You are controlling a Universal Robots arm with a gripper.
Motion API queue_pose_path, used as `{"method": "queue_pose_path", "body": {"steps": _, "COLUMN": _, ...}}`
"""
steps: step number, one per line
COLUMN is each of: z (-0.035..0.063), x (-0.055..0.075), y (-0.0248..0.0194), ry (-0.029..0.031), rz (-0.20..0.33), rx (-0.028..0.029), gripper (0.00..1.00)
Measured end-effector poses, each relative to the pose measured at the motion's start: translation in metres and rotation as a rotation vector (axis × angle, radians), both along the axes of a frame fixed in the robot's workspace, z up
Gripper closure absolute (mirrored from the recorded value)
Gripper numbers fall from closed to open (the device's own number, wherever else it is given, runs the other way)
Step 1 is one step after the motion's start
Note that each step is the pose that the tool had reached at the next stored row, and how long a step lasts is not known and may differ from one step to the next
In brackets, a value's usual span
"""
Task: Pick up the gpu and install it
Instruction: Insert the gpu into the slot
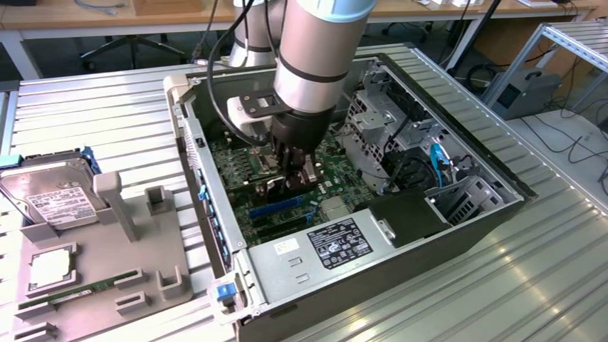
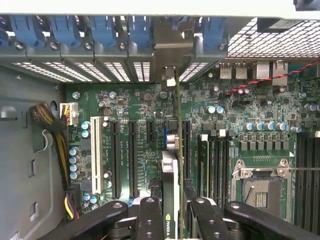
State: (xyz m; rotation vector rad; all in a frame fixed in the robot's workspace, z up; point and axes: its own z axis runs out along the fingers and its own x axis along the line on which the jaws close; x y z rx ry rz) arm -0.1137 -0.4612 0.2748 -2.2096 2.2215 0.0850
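Observation:
My gripper (image 1: 287,187) reaches down into the open computer case (image 1: 380,249) over the green motherboard (image 2: 135,100). It is shut on the gpu (image 2: 171,150), which stands edge-on between the two black fingers (image 2: 150,217). The card's silver bracket (image 2: 172,47) sits against the case's rear slot openings, among the blue clips. The card lines up with the blue expansion slot, past the long black ones beside the white slot (image 2: 96,155). Whether its edge is seated in the slot is hidden. From the exterior view the gpu (image 1: 270,191) is a dark piece under the fingers.
On the exterior view's left, a grey fixture (image 1: 114,278) holds a silver hard drive (image 1: 53,192), a processor (image 1: 50,269) and a green memory stick (image 1: 67,293). Inside the case are the power supply (image 1: 323,246), the drive cage (image 1: 375,121), cables and memory modules (image 2: 212,160) near the card.

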Motion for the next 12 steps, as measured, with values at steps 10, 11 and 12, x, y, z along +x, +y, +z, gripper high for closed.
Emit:
{"method": "queue_pose_path", "body": {"steps": 10, "z": -0.0003, "x": 0.0048, "y": 0.0, "ry": 0.0241, "rz": -0.002, "rx": -0.0043, "gripper": 0.73}}
{"method": "queue_pose_path", "body": {"steps": 11, "z": -0.0005, "x": 0.0048, "y": 0.0, "ry": 0.0249, "rz": -0.002, "rx": -0.0043, "gripper": 0.73}}
{"method": "queue_pose_path", "body": {"steps": 12, "z": -0.0006, "x": 0.0048, "y": 0.0, "ry": 0.0253, "rz": -0.002, "rx": -0.0043, "gripper": 0.73}}
